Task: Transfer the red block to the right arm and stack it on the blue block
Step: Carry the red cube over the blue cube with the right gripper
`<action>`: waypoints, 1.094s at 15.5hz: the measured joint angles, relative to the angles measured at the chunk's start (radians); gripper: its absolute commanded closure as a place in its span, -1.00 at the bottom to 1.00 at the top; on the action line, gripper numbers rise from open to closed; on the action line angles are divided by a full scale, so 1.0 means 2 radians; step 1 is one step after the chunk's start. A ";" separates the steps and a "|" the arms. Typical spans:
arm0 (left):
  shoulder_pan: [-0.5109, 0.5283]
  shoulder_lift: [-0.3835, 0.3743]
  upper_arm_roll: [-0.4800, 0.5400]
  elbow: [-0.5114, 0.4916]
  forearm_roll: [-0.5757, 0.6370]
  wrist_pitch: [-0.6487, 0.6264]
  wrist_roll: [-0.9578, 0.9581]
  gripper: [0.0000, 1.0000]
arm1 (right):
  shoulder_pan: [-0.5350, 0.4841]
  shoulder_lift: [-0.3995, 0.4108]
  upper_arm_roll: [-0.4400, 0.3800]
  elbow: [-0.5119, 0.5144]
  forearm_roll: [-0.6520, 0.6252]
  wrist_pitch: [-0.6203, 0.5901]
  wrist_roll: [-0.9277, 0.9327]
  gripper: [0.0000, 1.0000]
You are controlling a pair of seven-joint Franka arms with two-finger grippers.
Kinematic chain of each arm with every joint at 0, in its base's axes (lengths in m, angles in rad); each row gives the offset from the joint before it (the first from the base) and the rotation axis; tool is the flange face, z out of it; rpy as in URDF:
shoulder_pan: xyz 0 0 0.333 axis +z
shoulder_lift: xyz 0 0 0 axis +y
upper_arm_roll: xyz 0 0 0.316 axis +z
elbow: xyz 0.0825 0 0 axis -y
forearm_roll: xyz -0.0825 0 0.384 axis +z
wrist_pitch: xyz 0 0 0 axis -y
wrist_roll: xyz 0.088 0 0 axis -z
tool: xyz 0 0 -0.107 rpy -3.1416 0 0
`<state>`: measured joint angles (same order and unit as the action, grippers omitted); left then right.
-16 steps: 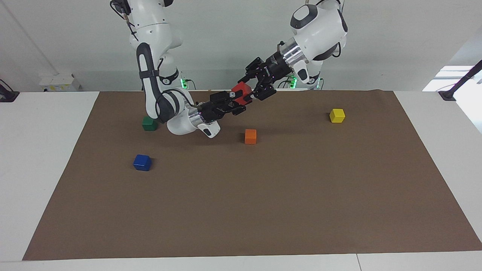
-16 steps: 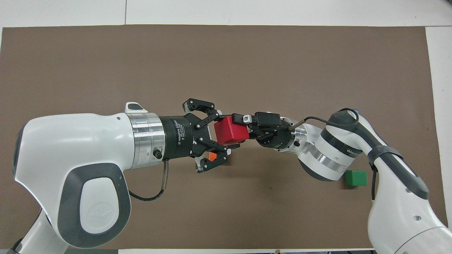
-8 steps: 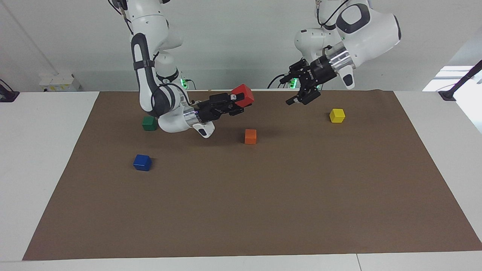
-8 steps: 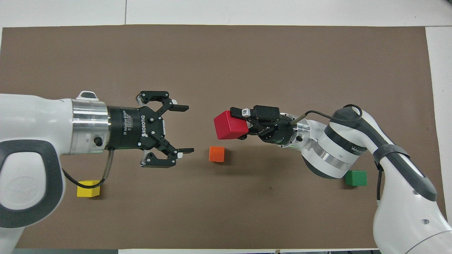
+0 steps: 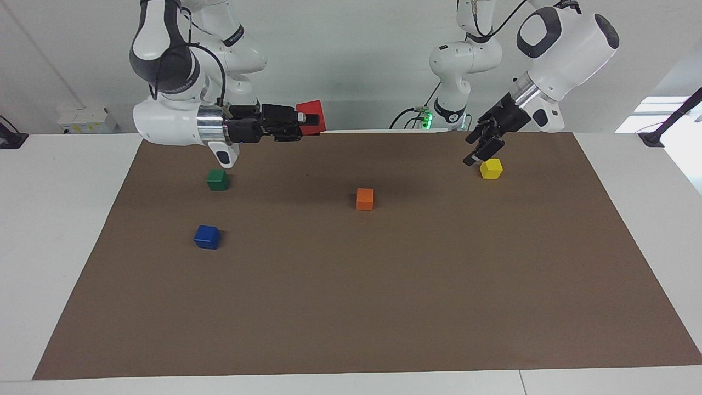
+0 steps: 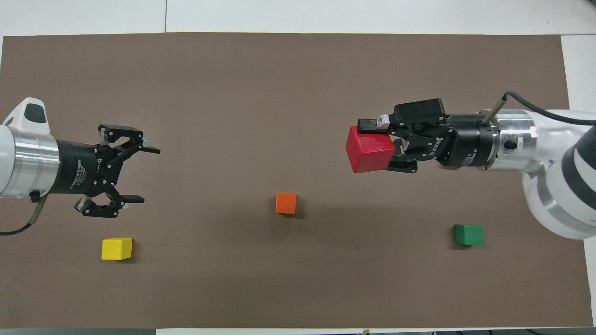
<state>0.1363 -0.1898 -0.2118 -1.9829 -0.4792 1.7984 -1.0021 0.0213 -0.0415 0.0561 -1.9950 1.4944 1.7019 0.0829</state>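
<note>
Red block [image 5: 311, 117] sits clamped in my right gripper [image 5: 299, 120], high over the middle of the mat, so the handover looks done. My left gripper [image 5: 482, 147] hangs spread and empty above the yellow cube [image 5: 491, 168] (moving away). Next I must carry over the blue block [image 5: 207, 237], level the cube and lower squarely

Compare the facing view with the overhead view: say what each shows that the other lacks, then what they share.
Facing view only: the blue block, resting on the brown mat. In the overhead view the right arm is in its way.
Overhead view only: the left gripper is plainly open.
Both: the right gripper shut on the red block, held in the air, plus the orange block, green block and yellow block.
</note>
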 measured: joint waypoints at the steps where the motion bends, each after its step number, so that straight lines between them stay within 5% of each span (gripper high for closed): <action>1: 0.012 0.003 0.001 0.003 0.022 -0.001 0.034 -1.00 | -0.006 -0.005 0.000 0.012 -0.045 -0.001 0.022 1.00; 6: 0.031 0.071 0.001 0.093 0.157 -0.044 0.125 -1.00 | -0.033 -0.022 -0.001 0.091 -0.315 -0.044 0.078 1.00; 11: 0.029 0.121 -0.004 0.158 0.286 -0.113 0.339 -1.00 | -0.074 -0.023 -0.002 0.131 -0.575 -0.086 0.005 1.00; 17: 0.006 0.118 0.002 0.157 0.301 -0.118 0.434 -1.00 | -0.071 -0.014 0.004 0.116 -0.754 -0.031 -0.036 1.00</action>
<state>0.1490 0.0466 -0.2070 -1.6683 0.1226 1.5629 -0.1338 -0.1210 -0.0689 0.0642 -1.7631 -0.0144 1.6392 0.0109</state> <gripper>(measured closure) 0.000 0.445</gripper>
